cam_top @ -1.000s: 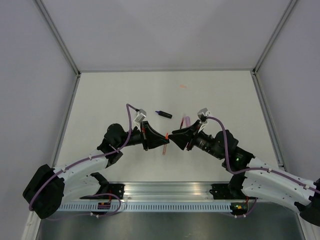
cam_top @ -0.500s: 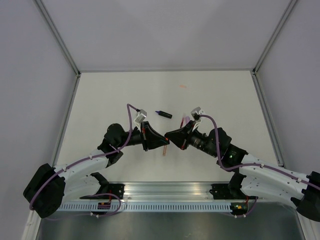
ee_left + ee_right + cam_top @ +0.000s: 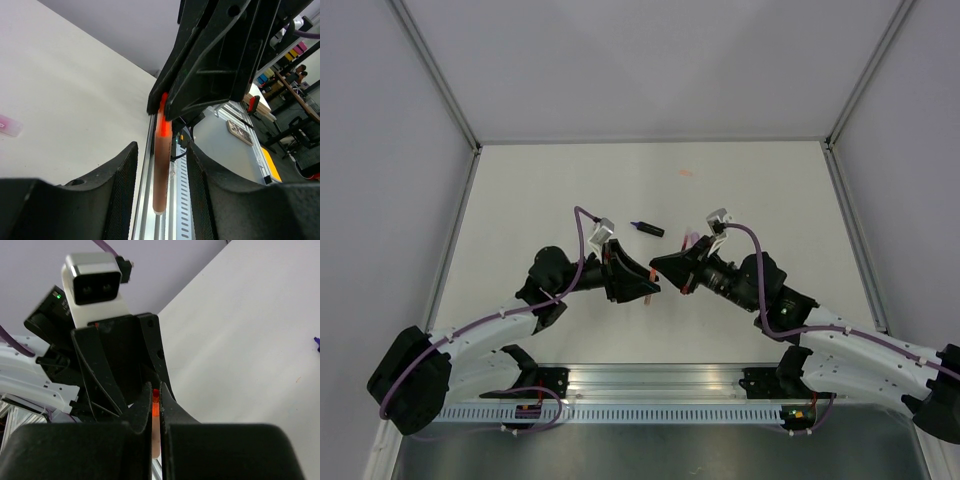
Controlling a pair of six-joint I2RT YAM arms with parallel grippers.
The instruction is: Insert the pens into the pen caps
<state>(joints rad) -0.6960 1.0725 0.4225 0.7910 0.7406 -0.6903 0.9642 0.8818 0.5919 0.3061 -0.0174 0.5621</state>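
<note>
A slim pink-red pen (image 3: 161,175) hangs in the air between the two arms. My right gripper (image 3: 156,390) is shut on its orange upper end (image 3: 156,407). Around the lower barrel my left gripper (image 3: 161,150) stands open, with a gap on each side of the pen. In the top view the left gripper (image 3: 650,288) and right gripper (image 3: 658,267) meet nose to nose over the table's middle. A dark navy pen (image 3: 647,229) lies just beyond them. The pink cap (image 3: 689,240) lies on the table by the right wrist, and the left wrist view shows the pink cap (image 3: 10,125) at far left.
The white table (image 3: 540,190) is walled by grey panels at the back and both sides. A faint pink smudge (image 3: 686,172) marks the far part. An aluminium rail (image 3: 660,385) with the arm bases runs along the near edge.
My right gripper slid left onto the pen's upper end and shut on it. My left gripper, which was shut on the pen, has opened around it.
</note>
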